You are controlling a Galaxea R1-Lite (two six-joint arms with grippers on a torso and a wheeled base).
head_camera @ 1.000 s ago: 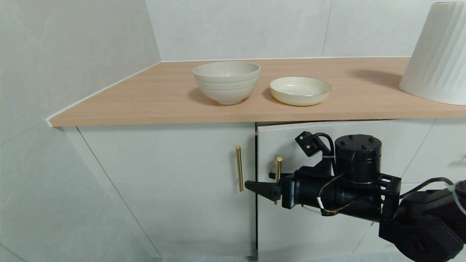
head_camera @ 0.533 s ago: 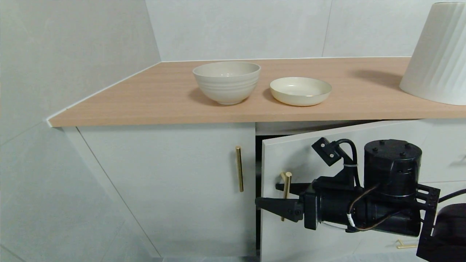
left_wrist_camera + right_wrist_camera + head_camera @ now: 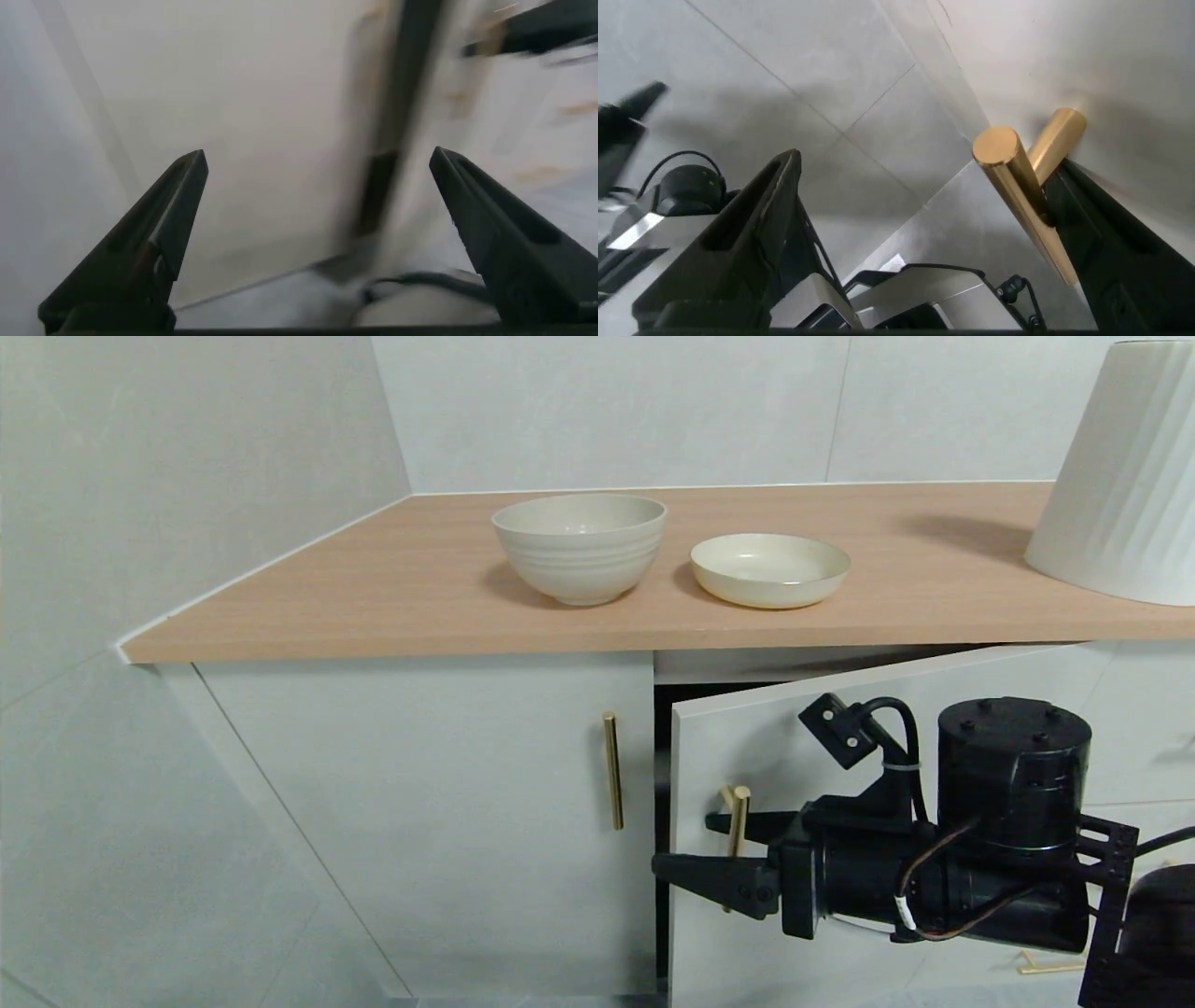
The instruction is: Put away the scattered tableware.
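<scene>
On wooden counter [image 3: 373,607]: ribbed beige ceramic bowl [image 3: 580,546], shallow cream dish [image 3: 769,567]. Both rigid, likely slippery, breakable; take by rim. Right pincer [image 3: 681,843] wide, straddling brass handle [image 3: 738,807].

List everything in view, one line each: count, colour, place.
bowl: one, cream, on the countertop, left of the dish.
dish: one, cream, shallow, on the countertop, apart from the bowl.
countertop: one, light wood, above the two doors.
ribbed cone: one, white, countertop's right end.
left door: one, white, shut, gold left handle.
right door: one, white, ajar, gold right handle.
right gripper: one, black, fingers open astride the right handle.
left gripper: one, black, fingers open, facing a pale panel.
</scene>
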